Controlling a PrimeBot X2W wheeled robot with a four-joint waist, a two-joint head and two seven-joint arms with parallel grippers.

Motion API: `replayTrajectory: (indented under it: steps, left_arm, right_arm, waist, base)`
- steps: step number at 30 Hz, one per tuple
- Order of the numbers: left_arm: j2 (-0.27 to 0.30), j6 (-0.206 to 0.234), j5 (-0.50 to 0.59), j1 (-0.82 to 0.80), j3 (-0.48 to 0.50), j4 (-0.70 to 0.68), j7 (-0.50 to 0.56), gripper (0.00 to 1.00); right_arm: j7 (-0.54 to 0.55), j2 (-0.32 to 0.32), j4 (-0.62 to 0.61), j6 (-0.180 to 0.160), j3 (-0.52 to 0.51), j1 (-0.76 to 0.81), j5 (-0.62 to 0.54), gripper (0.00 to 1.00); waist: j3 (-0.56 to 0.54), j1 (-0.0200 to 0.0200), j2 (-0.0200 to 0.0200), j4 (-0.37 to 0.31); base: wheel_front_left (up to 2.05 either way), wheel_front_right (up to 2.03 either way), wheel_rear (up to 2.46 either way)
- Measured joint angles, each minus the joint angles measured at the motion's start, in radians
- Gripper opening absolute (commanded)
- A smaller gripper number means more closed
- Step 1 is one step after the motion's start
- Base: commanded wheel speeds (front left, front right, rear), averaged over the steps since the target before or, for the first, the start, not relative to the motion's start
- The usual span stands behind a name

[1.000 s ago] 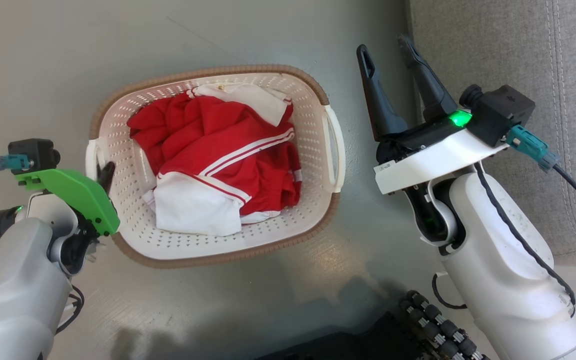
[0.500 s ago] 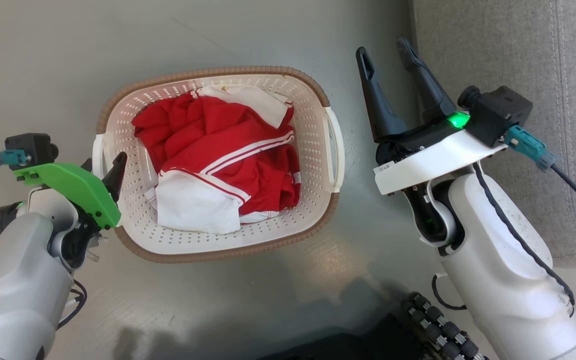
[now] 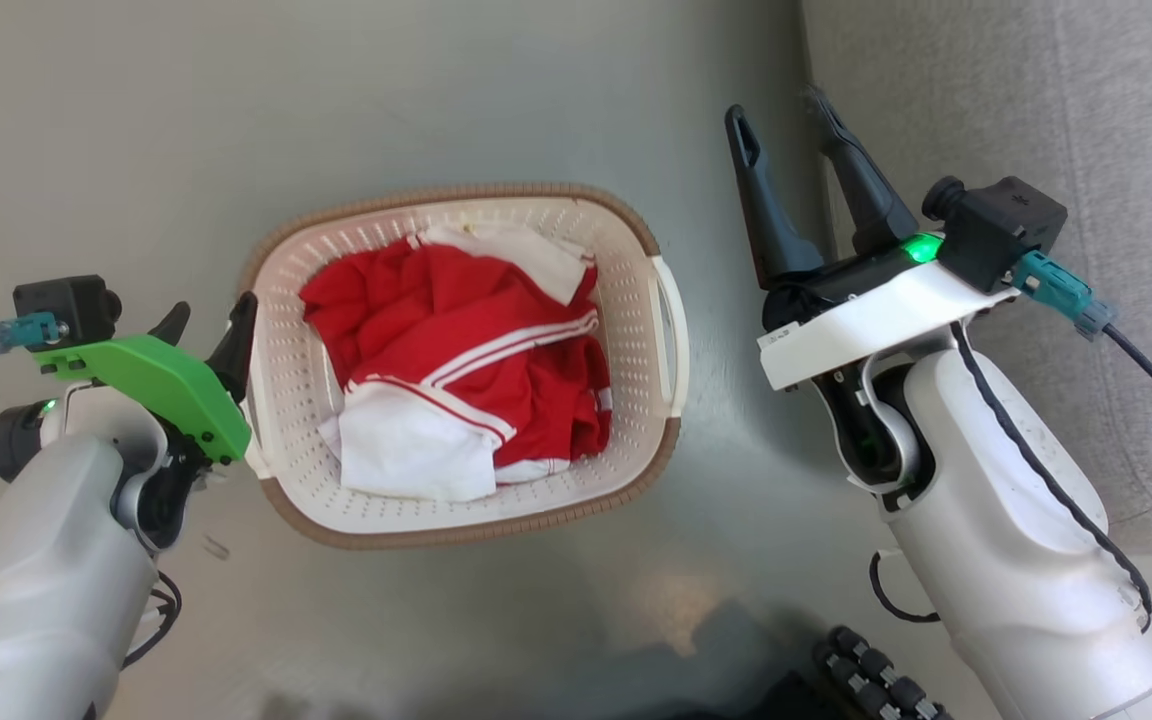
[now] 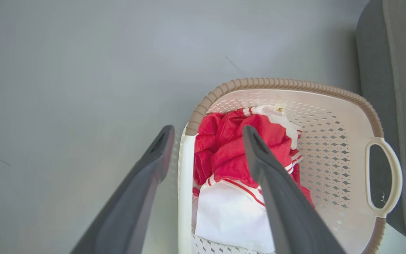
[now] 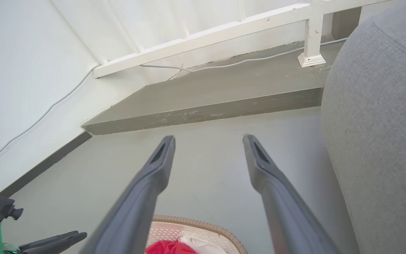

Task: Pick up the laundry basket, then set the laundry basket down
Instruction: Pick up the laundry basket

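The laundry basket (image 3: pixel 456 192), cream-white with a brown rim, stands on the grey floor and holds red and white clothes (image 3: pixel 466 340). My left gripper (image 3: pixel 211 315) is open at its left end. In the left wrist view the basket's (image 4: pixel 330 116) white left rim runs between the spread fingers of the left gripper (image 4: pixel 208 132); one finger is outside the wall and one is over the clothes. My right gripper (image 3: pixel 778 108) is open and empty, to the right of the basket and apart from its right handle (image 3: pixel 674 330). The right gripper (image 5: pixel 209 138) points over bare floor, with the basket's rim (image 5: pixel 196 223) below it.
A grey sofa (image 3: pixel 1036 100) fills the right side, close behind my right gripper. A raised concrete step (image 5: pixel 206 95) and a white railing (image 5: pixel 224 31) lie beyond. My dark base rollers (image 3: pixel 876 670) show at the bottom. Bare floor surrounds the basket.
My left gripper's fingers have spread apart across the basket's left rim. The basket looks smaller and sits further right and lower in the head view. The right arm has barely moved.
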Motion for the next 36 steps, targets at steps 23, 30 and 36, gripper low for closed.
replayTrajectory:
  steps: [23,30,36]
  left_arm:
    - [0.049,0.000,0.090,0.156,-0.006,-0.155,-0.152,1.00]
    - [0.058,0.000,0.157,0.196,0.147,-0.254,-0.152,1.00]
    - [0.050,0.000,0.222,0.303,0.217,-0.312,-0.152,1.00]
  right_arm:
    - [0.000,0.002,0.093,0.035,-0.110,0.135,0.005,1.00]
    - [0.000,0.003,0.111,0.049,-0.150,0.189,-0.008,1.00]
    - [0.000,0.003,0.121,0.058,-0.167,0.244,-0.017,1.00]
  waist:
    - [-0.309,0.0000,0.0000,0.025]
    - [-0.409,0.0000,0.0000,0.038]
    - [-0.494,0.0000,0.0000,0.051]
  base:
    - [0.00,0.00,0.00]
    - [0.00,0.00,0.00]
    - [0.00,0.00,0.00]
